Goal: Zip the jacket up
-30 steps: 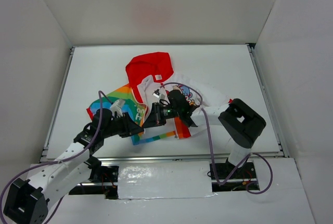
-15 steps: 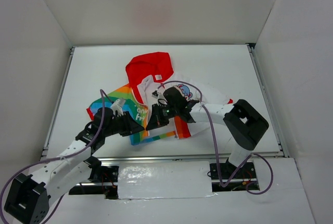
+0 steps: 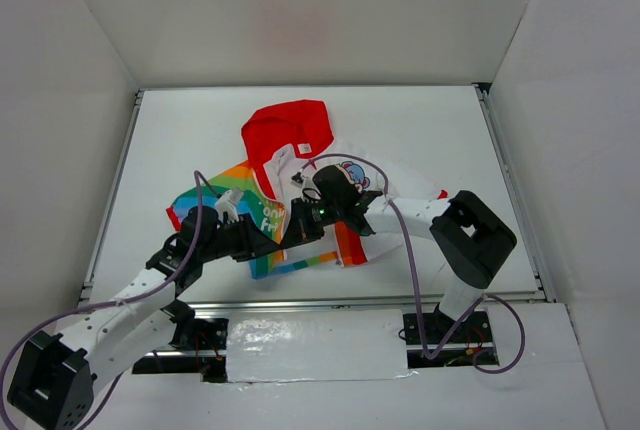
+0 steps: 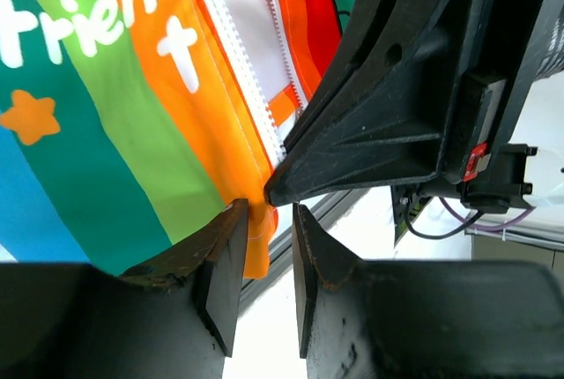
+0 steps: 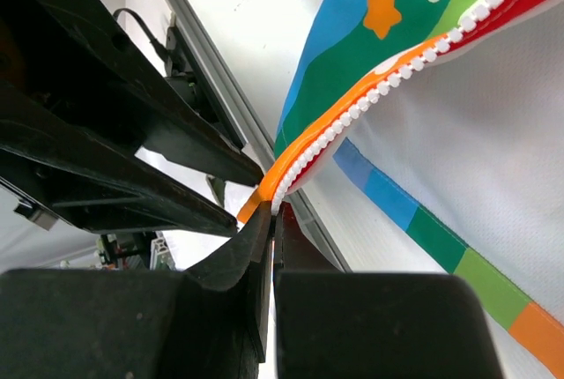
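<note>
Where: jacket (image 3: pixel 262 212) lies crumpled on the white table (image 3: pixel 430 130), about mid-table, a bit toward the near edge.
Hood: red hood (image 3: pixel 290 128) at the far end, lying flat.
Panels: rainbow stripes on the L half, cartoon print on the R half (print partly covered by the R arm).
Zip: front not closed; white zip teeth (image 4: pixel 236 66) run along the orange stripe, and the two rows sit apart w/ white lining betw. them.
L arm: left gripper (image 3: pixel 268 246) is low at the near hem, jaws part-way apart w/ a narrow gap. The orange hem corner (image 4: pixel 257 229) hangs into that gap, touching one finger, w/ bare table showing beside the other. Not clamped.
R arm: right gripper (image 5: pixel 269 211) has its fingers pressed together on the bottom end of the orange zip edge, fabric pinched betw. the tips.
Tips: the two grippers sit just beside each other, nearly nose to nose, at the jacket's near hem.
</note>
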Tool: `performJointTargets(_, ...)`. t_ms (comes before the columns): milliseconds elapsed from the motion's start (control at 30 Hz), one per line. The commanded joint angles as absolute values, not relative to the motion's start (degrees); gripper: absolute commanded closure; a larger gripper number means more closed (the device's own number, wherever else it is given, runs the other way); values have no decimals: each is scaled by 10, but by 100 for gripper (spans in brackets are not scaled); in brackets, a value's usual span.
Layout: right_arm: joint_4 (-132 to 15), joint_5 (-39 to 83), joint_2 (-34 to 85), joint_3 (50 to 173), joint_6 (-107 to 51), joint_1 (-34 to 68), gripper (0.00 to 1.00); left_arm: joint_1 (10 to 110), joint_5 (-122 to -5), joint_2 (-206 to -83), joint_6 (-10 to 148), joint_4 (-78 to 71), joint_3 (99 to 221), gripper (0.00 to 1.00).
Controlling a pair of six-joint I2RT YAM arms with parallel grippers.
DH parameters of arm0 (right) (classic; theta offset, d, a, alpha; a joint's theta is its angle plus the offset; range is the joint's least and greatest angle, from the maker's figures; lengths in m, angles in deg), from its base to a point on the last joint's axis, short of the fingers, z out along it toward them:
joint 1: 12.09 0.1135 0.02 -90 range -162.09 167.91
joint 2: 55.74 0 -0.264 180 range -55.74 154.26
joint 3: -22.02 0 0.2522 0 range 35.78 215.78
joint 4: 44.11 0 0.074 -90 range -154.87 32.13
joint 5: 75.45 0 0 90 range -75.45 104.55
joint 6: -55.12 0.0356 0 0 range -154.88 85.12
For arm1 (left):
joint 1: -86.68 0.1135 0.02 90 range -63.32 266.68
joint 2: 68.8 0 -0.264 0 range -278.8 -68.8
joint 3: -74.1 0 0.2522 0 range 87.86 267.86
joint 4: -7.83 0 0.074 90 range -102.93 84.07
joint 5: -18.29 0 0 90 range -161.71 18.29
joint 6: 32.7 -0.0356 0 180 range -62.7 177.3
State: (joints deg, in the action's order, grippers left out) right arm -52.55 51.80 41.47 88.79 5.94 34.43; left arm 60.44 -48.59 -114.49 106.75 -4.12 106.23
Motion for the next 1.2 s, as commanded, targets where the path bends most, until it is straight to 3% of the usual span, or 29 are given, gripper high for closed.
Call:
performJointTargets(0,-507,517,392,918,61,350,100,593,-479,-1148,1055,-16,1067,62)
performJointTargets(500,-521,510,394,928,57,343,100,577,-508,-1170,1030,-46,1081,63)
performJointTargets(833,-521,519,400,929,58,343,100,576,-496,-1179,1037,-13,1082,74)
performJointTargets(867,-520,520,400,929,58,343,100,576,-492,-1181,1039,-10,1082,83)
performJointTargets(933,-517,521,400,928,58,343,100,576,-488,-1183,1041,-1,1082,90)
performJointTargets(1000,-516,521,400,927,59,343,94,576,-483,-1186,1043,4,1081,100)
performJointTargets(1133,-515,519,396,923,58,341,61,576,-479,-1185,1054,18,1073,100)
performJointTargets(1167,-512,519,394,916,59,337,60,576,-480,-1182,1058,20,1072,100)
